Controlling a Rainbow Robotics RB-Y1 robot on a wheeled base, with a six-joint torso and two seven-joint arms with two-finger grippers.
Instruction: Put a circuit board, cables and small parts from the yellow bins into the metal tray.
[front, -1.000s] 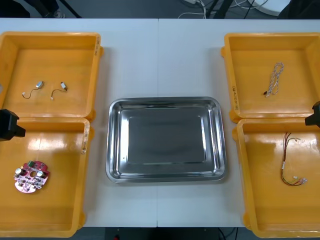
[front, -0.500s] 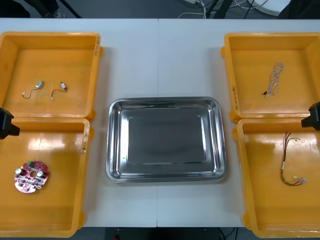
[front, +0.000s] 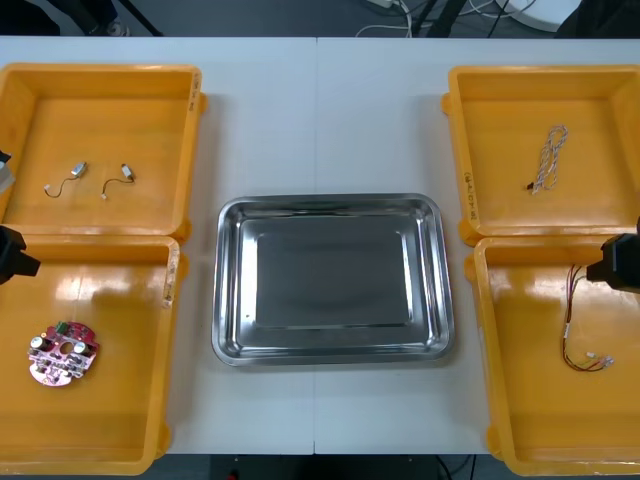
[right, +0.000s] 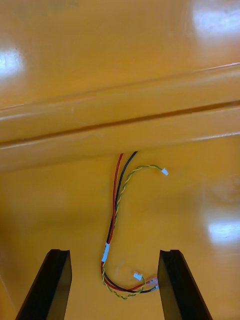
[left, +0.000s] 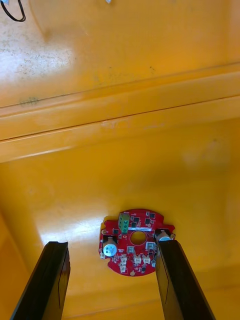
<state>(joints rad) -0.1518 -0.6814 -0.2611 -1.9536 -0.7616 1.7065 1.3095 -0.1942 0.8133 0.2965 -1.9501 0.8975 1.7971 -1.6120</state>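
Your metal tray (front: 331, 205) lies bare at the middle of the table (front: 316, 120). It is open from above, with a strip of free table on each side before the near left bin (front: 110, 430) and near right bin (front: 540, 440).

The left gripper (left: 111, 244) has its jaws spread, framing the circuit board (left: 135, 241). Beyond the board lies open bin floor, then the bin wall (left: 120, 125).

The right gripper (right: 113, 252), jaws also apart, frames the red and yellow cable (right: 116, 210), with bare bin floor on both sides of it.
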